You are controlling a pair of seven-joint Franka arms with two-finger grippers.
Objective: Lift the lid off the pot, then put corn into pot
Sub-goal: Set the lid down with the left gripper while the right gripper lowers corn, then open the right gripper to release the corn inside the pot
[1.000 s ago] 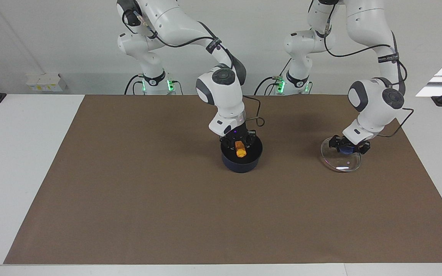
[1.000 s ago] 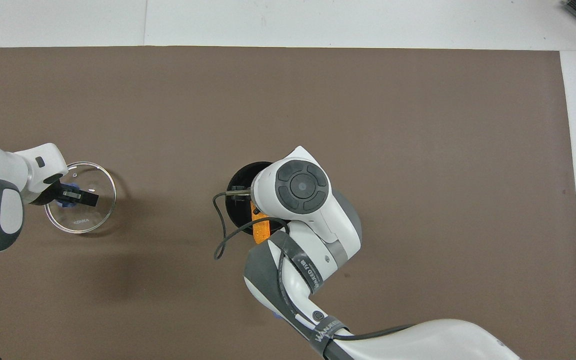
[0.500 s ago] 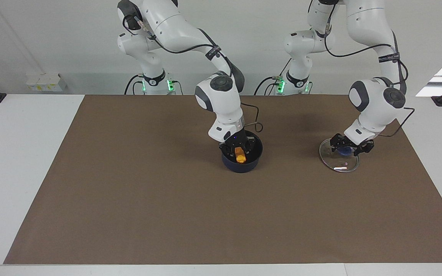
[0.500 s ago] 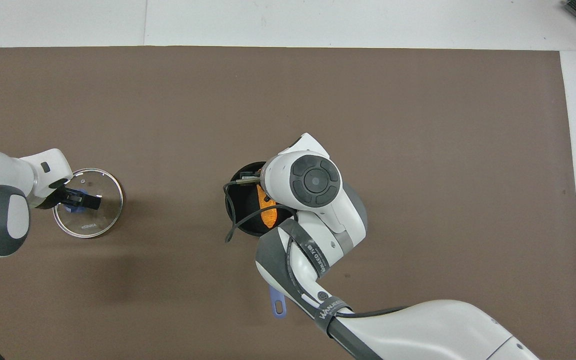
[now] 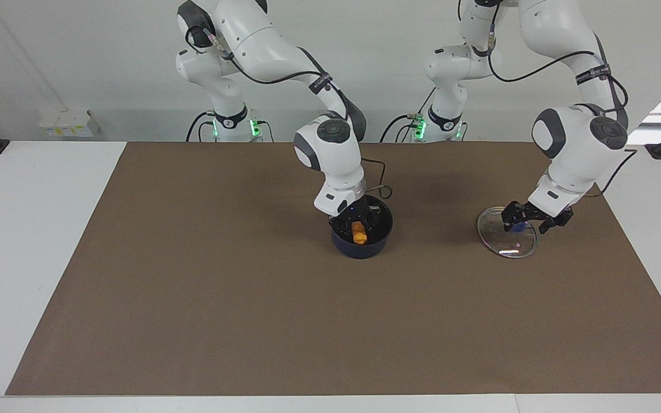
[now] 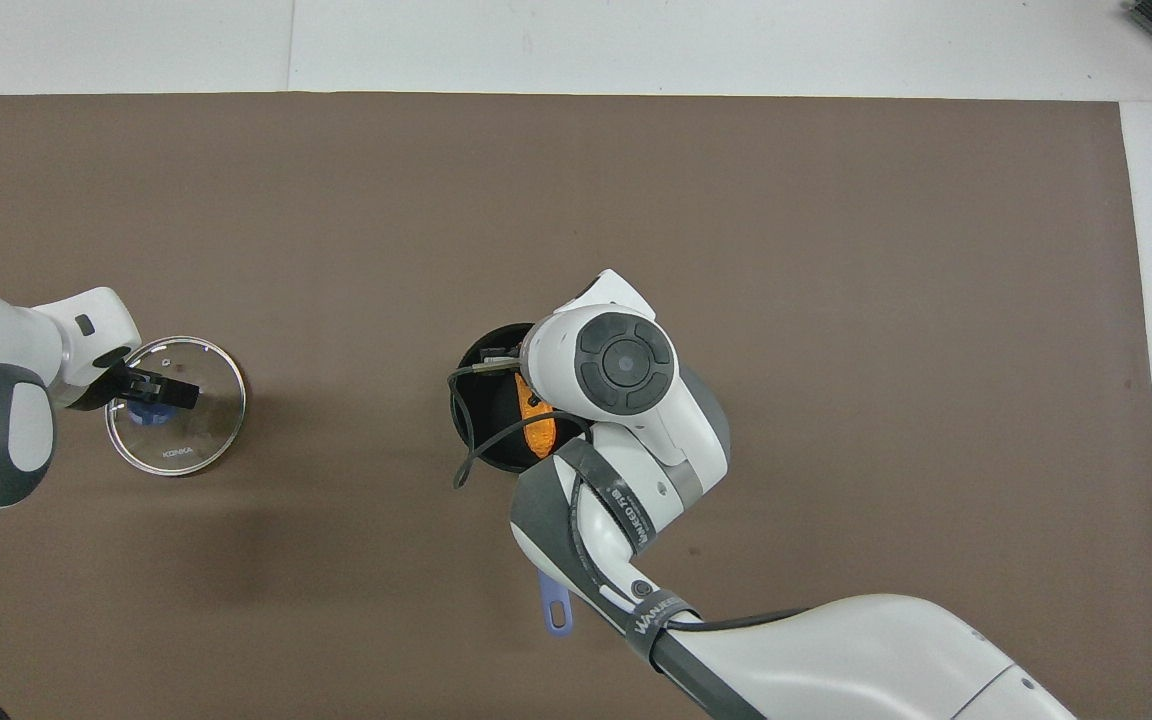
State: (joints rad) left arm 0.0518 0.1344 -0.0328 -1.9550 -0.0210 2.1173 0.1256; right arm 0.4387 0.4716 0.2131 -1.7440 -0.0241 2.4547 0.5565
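The dark blue pot [image 5: 360, 248] stands mid-table with no lid on it, and its black inside [image 6: 484, 405] shows from above. My right gripper [image 5: 358, 221] reaches down into the pot, shut on one end of the orange corn [image 5: 358, 232], which slants inside the rim [image 6: 536, 430]. The glass lid [image 5: 505, 240] lies flat on the mat toward the left arm's end [image 6: 186, 445]. My left gripper [image 5: 535, 217] hangs open just over the lid's blue knob [image 5: 517, 227], holding nothing.
The pot's long blue handle [image 6: 556, 610] points toward the robots and is mostly hidden under my right arm. A brown mat [image 5: 221, 298] covers the table. A loose cable [image 6: 461, 455] from the right wrist loops beside the pot.
My left gripper has opened off the lid's knob and risen a little, leaving the lid flat on the mat. My right gripper has lowered the corn deeper into the pot.
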